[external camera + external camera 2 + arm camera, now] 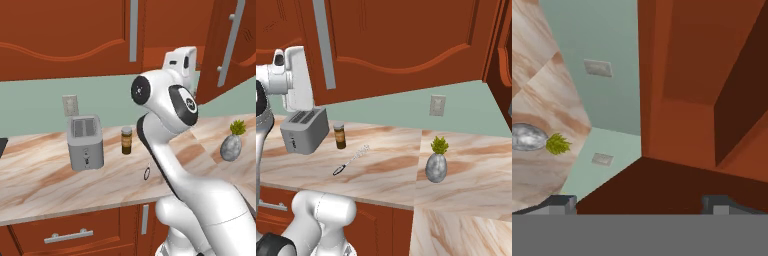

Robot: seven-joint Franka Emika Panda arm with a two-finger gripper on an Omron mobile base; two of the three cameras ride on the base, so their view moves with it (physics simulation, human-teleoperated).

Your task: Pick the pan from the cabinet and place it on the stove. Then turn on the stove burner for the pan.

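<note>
The cabinet (65, 37) is the reddish-brown wall unit up top, and one door (232, 45) hangs swung open at the right in the left base view. The hand view looks right into the corner of that cabinet (702, 75): bare brown walls and a dark upright side, and I can't make out any pan in the part that shows. The gripper (639, 202) has its two dark tips spread wide at the bottom there, nothing between them.

Below is a marbled tan countertop (40, 175) against a pale green wall (30, 105) with a grey outlet plate (437, 105). On it sit a grey toaster (86, 141), a small brown jar (127, 140) just beside it, and a silver vase with a green plant (436, 162) well off to the right. The right base view shows a whisk (351, 161) lying whole; in the left one the arm (170, 130) covers most of it.
</note>
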